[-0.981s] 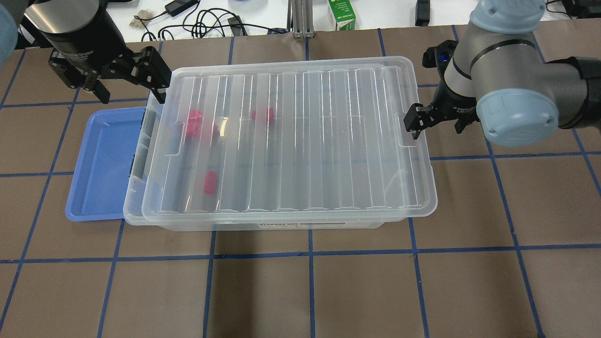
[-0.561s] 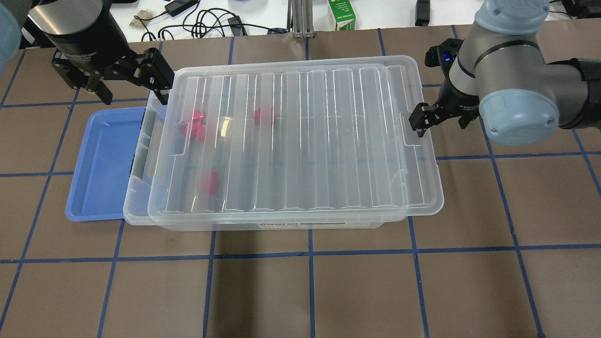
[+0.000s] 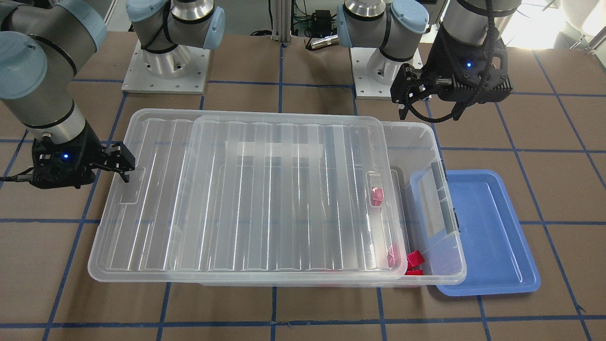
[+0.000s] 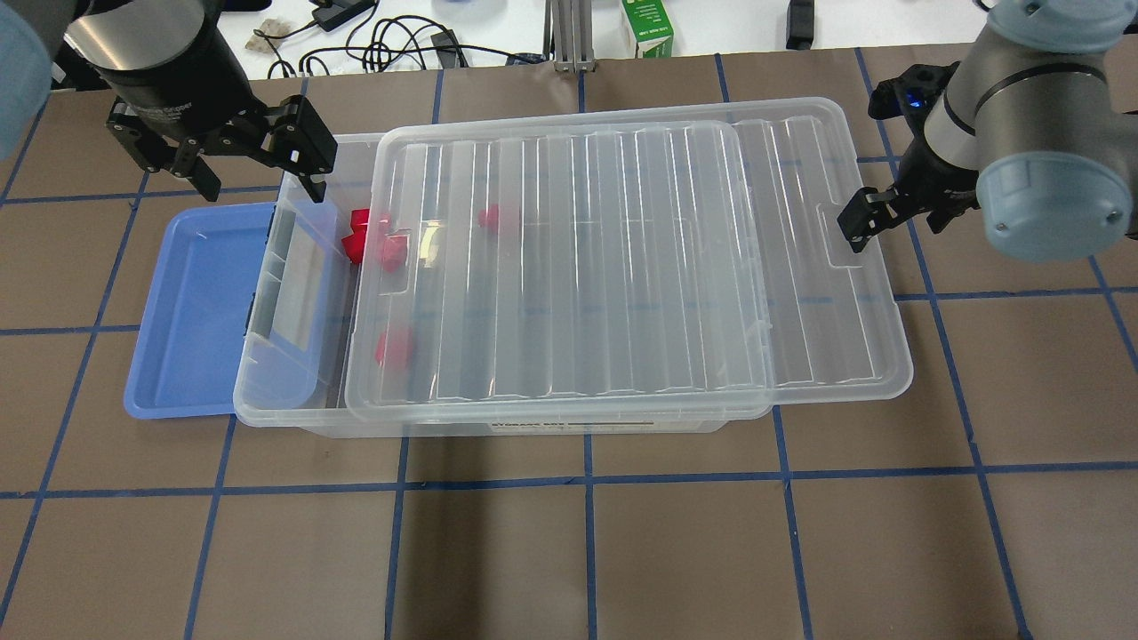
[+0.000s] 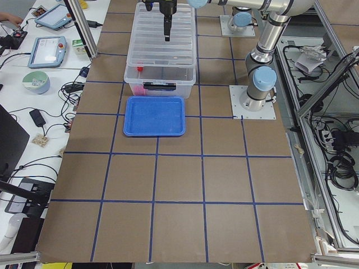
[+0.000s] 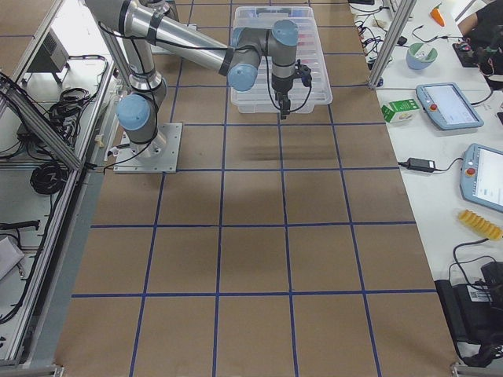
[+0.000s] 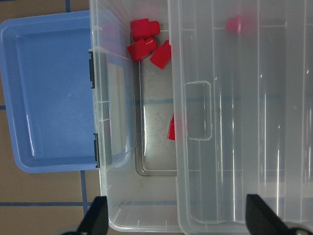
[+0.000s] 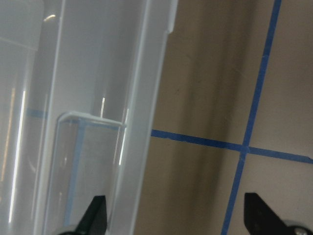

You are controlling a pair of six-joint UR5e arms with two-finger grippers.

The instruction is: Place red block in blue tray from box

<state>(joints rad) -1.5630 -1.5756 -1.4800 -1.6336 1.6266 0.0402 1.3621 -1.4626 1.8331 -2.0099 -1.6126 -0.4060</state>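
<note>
Clear box lid [image 4: 622,267] slid rightward, uncovering red block [image 4: 358,222]; left claw [image 4: 260,182], right claw [image 4: 893,231] both wide.

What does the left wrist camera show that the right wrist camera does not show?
Only the left wrist view shows the blue tray, red blocks and the box's uncovered end. Only the right wrist view shows the lid's outer edge with brown table beside it. Both show the clear lid and an open gripper: the left gripper, the right gripper.

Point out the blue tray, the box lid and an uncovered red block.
blue tray [image 4: 191,293]: overhead view, bare floor.
box lid [image 4: 578,267]: overhead view, ribbed middle.
red block [image 7: 142,29]: left wrist view, top face.
</note>
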